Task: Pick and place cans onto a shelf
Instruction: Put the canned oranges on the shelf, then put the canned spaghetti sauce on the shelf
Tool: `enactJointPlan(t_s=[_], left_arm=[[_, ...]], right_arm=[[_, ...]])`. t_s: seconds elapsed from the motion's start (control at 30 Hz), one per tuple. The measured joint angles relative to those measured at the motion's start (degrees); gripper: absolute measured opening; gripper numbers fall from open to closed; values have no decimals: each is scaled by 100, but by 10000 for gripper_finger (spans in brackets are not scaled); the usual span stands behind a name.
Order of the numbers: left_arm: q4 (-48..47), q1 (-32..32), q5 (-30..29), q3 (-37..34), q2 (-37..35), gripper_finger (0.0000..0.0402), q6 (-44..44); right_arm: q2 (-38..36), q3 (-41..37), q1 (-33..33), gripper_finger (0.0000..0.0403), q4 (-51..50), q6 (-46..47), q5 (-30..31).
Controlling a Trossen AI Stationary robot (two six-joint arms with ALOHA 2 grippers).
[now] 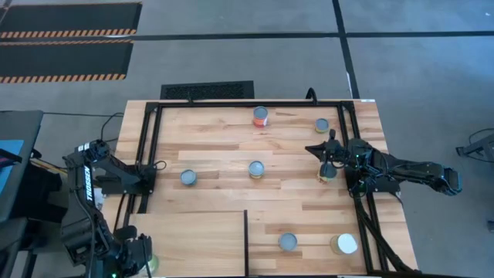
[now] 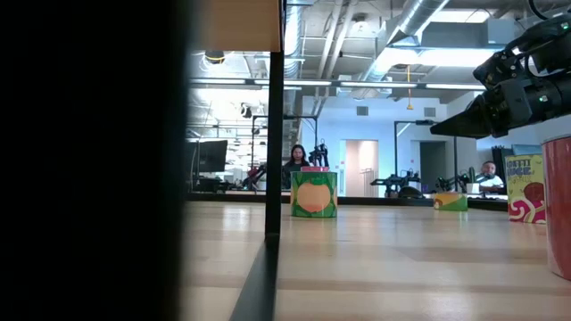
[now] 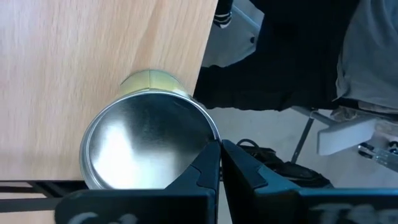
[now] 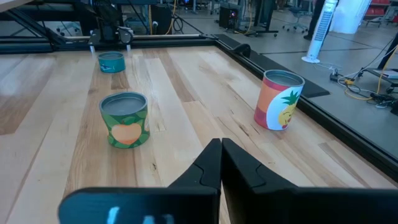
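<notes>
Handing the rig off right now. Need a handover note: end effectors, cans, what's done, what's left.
Left end effector: shut, holding nothing, at the rim of a yellow can that stands at the shelf's outer edge.
Right end effector: shut, holding nothing, over the right side of the tabletop.
Done: that one can is on the shelf.
Left: red can, white-topped can, green can and at least three more, all on the tabletop.
</notes>
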Motion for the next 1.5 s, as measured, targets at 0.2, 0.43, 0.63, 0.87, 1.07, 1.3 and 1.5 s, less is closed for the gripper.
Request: enactJointPlan(t_s=[0.2, 0.43, 0.63, 0.87, 1.07, 1.3, 1.5], left_arm=[[3, 0, -39, 0, 0, 0, -48], [-1, 0, -60, 0, 0, 34, -203], [-1, 0, 38, 0, -2, 67, -170], [-437, 2, -243, 135, -7, 57, 628], [-1028, 118, -1964, 407, -144, 15, 1916], [-1200, 721, -3770, -115, -597, 1, 3513], [426, 1648, -4283, -1887, -1592, 0, 4882]], right_arm=[[0, -2, -1, 29, 0, -1, -2], [1, -2, 0, 29, 0, 0, 0], [2, -1, -1, 28, 0, 0, -1], [2, -2, 0, 28, 0, -1, 0], [0, -1, -2, 29, 0, -1, 0], [0, -1, -2, 29, 0, 0, 0], [0, -2, -2, 29, 0, 0, -2]])
